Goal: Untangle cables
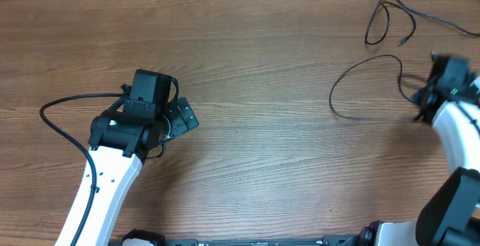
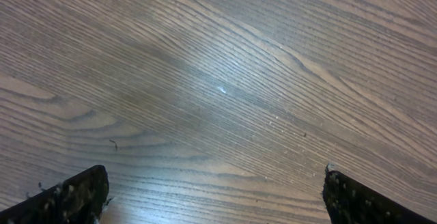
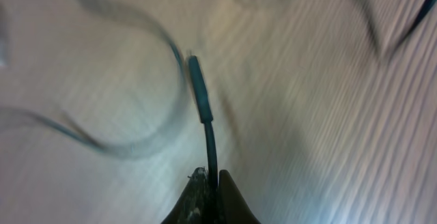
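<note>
Open table [image 1: 285,133] left of cables [image 1: 331,96]

two thin black cables are at one wooden tabletop [image 1: 247,43], one lying on it and one held partly raised by the right tool: the first cable [image 1: 369,32] is looping at the far right, and the second cable [image 1: 331,100] is curving nearer the middle. two plug tips are showing, one plug tip [image 1: 403,43] on the first cable and one plug end [image 3: 200,91] in the right wrist view. two white arms are reaching in, the left arm [image 1: 105,178] and the right arm [image 1: 461,126], each carrying one tool, the left tool [image 2: 215,197] and the right tool [image 3: 212,190].
</note>
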`<action>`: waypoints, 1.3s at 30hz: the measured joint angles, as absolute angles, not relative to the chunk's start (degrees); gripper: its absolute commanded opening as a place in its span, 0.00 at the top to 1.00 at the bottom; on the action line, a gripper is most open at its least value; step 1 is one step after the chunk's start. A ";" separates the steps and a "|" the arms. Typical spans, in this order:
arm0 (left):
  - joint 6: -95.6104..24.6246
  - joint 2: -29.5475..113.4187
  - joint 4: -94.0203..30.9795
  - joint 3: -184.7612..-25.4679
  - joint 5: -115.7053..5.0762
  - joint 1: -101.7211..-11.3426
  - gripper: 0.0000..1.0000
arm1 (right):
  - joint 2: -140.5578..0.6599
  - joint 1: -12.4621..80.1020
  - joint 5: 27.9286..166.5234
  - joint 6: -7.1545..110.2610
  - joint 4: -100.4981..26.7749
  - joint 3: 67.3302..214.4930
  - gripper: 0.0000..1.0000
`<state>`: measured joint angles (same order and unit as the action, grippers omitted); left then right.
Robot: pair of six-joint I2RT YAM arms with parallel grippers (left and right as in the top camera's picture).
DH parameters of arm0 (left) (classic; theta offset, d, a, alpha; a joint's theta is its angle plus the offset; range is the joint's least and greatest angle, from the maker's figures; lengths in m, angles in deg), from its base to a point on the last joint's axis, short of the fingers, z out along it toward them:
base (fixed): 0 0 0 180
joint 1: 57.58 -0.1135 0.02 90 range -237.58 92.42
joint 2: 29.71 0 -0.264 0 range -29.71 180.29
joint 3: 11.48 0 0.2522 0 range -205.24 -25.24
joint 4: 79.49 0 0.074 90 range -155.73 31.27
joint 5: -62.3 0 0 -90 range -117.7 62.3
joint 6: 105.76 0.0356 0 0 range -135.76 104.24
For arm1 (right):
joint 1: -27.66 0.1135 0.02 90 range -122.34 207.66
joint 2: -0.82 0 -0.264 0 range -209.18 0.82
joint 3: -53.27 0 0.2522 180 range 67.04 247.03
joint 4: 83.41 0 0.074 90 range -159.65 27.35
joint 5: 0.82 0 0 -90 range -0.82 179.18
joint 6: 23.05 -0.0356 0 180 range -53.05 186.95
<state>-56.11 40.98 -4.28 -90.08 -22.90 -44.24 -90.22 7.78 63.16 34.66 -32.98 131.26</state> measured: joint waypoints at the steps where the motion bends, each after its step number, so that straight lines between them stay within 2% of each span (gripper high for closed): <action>1: -56.11 40.98 -4.25 -90.08 -22.90 -44.24 0.00 | -90.22 7.76 62.46 35.40 -32.79 134.41 0.96; 6: -56.11 40.98 -4.23 -90.08 -22.92 -44.24 0.01 | -90.20 7.76 60.50 40.45 -37.09 142.06 0.96; 14: -56.11 40.98 -4.25 -90.08 -22.92 -44.24 0.00 | -92.01 7.43 59.95 49.91 -46.40 142.47 0.96; 16: -56.11 40.98 -4.23 -90.08 -22.92 -44.24 0.01 | -94.35 7.10 60.23 50.77 -45.64 142.47 0.65; 19: -56.11 40.98 -4.23 -90.08 -22.92 -44.24 0.01 | -97.30 7.01 62.20 51.25 -41.03 142.45 0.09; 20: -56.11 40.98 -4.23 -90.08 -22.92 -44.24 0.00 | -97.87 7.01 63.82 51.31 -39.52 142.45 0.00; 27: -56.11 40.98 -4.21 -90.08 -22.90 -44.24 0.00 | -94.59 7.01 76.41 46.88 -26.97 142.45 0.00; 39: -56.11 40.98 -4.25 -90.08 -22.90 -44.24 0.01 | -72.98 7.03 107.77 42.74 -13.35 142.45 0.00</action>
<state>-56.11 40.98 -4.25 -90.08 -22.90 -44.24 -72.98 7.03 107.77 42.74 -13.35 142.45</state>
